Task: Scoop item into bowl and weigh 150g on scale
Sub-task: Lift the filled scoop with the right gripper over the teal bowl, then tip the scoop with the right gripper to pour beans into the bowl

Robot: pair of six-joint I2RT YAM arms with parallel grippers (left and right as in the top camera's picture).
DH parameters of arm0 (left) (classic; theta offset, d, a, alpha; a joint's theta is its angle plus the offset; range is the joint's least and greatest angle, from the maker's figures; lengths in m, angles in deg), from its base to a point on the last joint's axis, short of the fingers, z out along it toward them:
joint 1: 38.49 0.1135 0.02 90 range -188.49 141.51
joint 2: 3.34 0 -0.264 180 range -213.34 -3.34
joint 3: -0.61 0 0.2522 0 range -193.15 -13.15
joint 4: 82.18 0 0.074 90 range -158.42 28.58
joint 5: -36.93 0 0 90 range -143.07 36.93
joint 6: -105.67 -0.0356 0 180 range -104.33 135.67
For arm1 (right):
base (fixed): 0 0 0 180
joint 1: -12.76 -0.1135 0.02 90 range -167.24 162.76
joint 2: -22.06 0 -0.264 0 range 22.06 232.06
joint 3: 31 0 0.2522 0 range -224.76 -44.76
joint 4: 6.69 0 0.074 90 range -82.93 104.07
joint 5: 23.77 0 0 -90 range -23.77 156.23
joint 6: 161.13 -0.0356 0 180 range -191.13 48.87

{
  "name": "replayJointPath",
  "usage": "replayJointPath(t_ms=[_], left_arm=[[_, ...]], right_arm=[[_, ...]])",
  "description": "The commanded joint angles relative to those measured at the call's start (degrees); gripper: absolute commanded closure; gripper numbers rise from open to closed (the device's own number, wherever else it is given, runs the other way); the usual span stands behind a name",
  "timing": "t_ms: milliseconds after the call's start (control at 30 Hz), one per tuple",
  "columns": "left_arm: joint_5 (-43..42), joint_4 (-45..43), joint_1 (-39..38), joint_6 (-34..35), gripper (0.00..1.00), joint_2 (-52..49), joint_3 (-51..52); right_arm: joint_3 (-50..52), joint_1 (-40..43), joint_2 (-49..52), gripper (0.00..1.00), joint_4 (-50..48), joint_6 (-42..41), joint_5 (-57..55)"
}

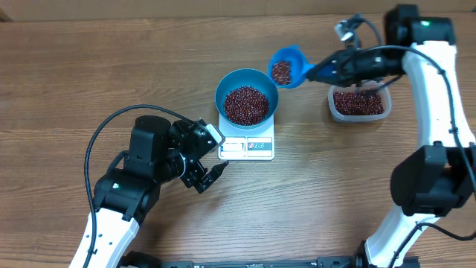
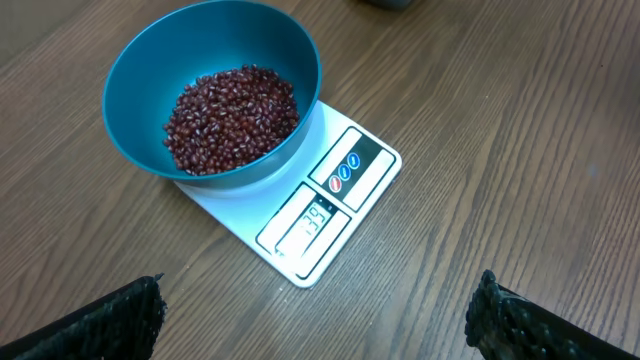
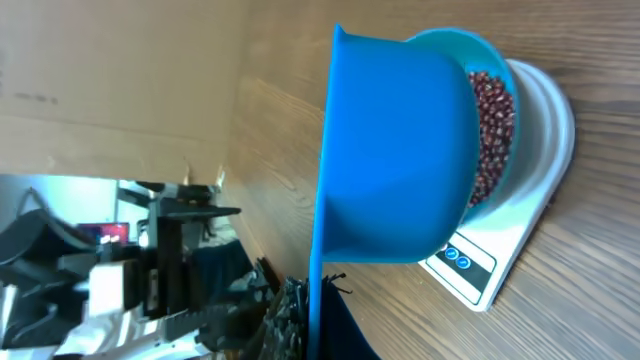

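Small blue plastic scoop, clasped by right gripper, hovers beside round blue bowl; left gripper gapes; digits on white scale unreadable.

My bowl, round, deep and bright blue, stands upright on the far part of the scale, mid-scene. Small dark red-brown beans lie in it as a loose heap, well below the rim. The scale is flat, white and oblong, with its grey display and button panel along the near edge. I cannot read the digits surely. More beans fill a scoop and a tub to the right.
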Motion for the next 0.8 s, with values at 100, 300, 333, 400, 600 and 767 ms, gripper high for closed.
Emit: replayJointPath(t_ms=[100, 300, 333, 400, 600, 767], left_arm=[[-1.0, -0.2, 0.5, 0.2, 0.0, -0.1, 0.3], [-1.0, -0.2, 0.5, 0.2, 0.0, -0.1, 0.3], [-1.0, -0.2, 0.5, 0.2, 0.0, -0.1, 0.3], [-1.0, -0.2, 0.5, 0.2, 0.0, -0.1, 0.3], [-1.0, -0.2, 0.5, 0.2, 0.0, -0.1, 0.3], [-1.0, -0.2, 0.5, 0.2, 0.0, -0.1, 0.3]], right_arm=[[-1.7, -7.4, -2.8, 0.96, -4.4, -13.3, -12.8], [-1.7, -13.0, -2.8, 0.96, -6.6, -17.8, -21.0], [-1.7, -13.9, -2.8, 0.96, -6.8, -18.5, -22.5], [-1.7, -15.5, -2.8, 0.96, -7.1, -20.0, -26.1], [-1.7, -21.0, -2.8, 0.96, -8.5, -24.0, -36.9], [-1.7, -24.5, -2.8, 0.96, -10.0, -26.3, -44.3]])
